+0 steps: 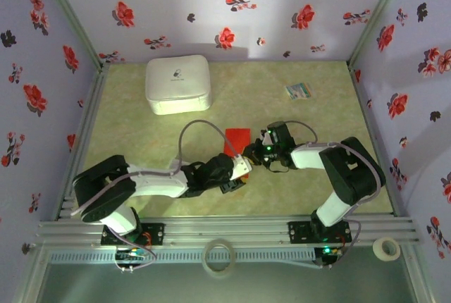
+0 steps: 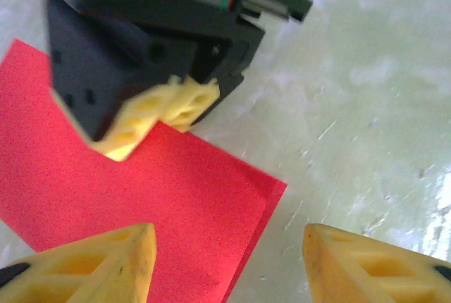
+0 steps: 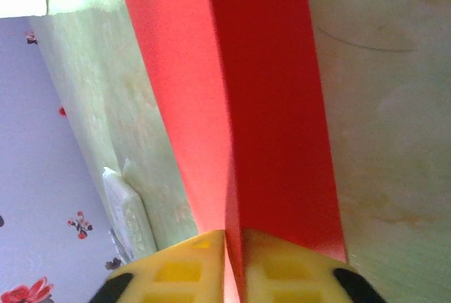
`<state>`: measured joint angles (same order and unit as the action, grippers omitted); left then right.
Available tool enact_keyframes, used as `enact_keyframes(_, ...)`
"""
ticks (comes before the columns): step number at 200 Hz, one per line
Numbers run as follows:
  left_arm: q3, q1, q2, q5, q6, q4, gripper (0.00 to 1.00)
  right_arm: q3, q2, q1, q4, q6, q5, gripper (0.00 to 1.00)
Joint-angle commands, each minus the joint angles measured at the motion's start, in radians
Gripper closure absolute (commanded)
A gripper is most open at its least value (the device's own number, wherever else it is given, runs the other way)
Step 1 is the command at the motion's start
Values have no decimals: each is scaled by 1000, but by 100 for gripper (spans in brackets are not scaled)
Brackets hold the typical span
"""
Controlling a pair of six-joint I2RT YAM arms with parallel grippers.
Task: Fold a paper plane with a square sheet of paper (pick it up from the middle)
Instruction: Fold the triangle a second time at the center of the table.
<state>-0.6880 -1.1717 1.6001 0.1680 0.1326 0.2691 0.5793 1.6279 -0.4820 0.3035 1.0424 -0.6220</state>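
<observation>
The square sheet of paper is thin, matt red paper, smooth, with a crisp crease. The table has a pale green mottled top, glossy and finely scratched in the left wrist view. The left gripper has fingers of yellow plastic with a moulded lattice. The right gripper has a matt black plastic body. At 11 o'clock the white box looks like smooth satin plastic. The walls are a matt floral print. At 6 o'clock the frame rails are silvery ribbed metal.

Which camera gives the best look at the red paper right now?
Left wrist: the red paper lies broad, corner and doubled edge clear. Right wrist shows its fold close up; top view, a small patch between the arms.
</observation>
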Motion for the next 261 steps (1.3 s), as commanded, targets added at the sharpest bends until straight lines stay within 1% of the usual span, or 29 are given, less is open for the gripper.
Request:
enact_keyframes(1, -34, -27, 36, 118, 78, 29, 42, 7, 9, 6, 41, 20, -12, 82)
enact_keyframes(11, -31, -29, 42, 141, 74, 42, 42, 13, 10, 6, 14, 10, -3, 80)
enact_keyframes(20, -30, -32, 47, 161, 71, 52, 42, 19, 11, 6, -13, -2, 1, 82)
enact_keyframes(60, -62, -61, 102, 210, 125, 73, 41, 19, 13, 6, 11, 17, -8, 82)
enact_keyframes(93, -97, -98, 171, 341, 146, 107, 41, 17, 11, 6, 10, 18, -10, 82)
enact_keyframes(107, -104, -104, 184, 360, 142, 113, 42, 17, 10, 6, 9, 21, -8, 82)
enact_keyframes(132, -111, -109, 194, 377, 122, 107, 45, 20, 9, 6, 4, 20, -7, 81)
enact_keyframes(157, -104, -108, 184, 377, 104, 102, 52, 19, 8, 6, -5, 18, -1, 81)
enact_keyframes(185, -86, -109, 163, 371, 87, 108, 64, 19, 9, 6, -12, 16, 8, 81)
enact_keyframes(216, -70, -108, 142, 364, 58, 108, 72, 20, 7, 6, -17, 16, 14, 80)
enact_keyframes(243, -59, -108, 127, 360, 30, 108, 77, 19, 1, 6, -23, 15, 23, 80)
enact_keyframes(261, -53, -109, 119, 361, 14, 110, 76, 16, 1, 6, -23, 15, 30, 81)
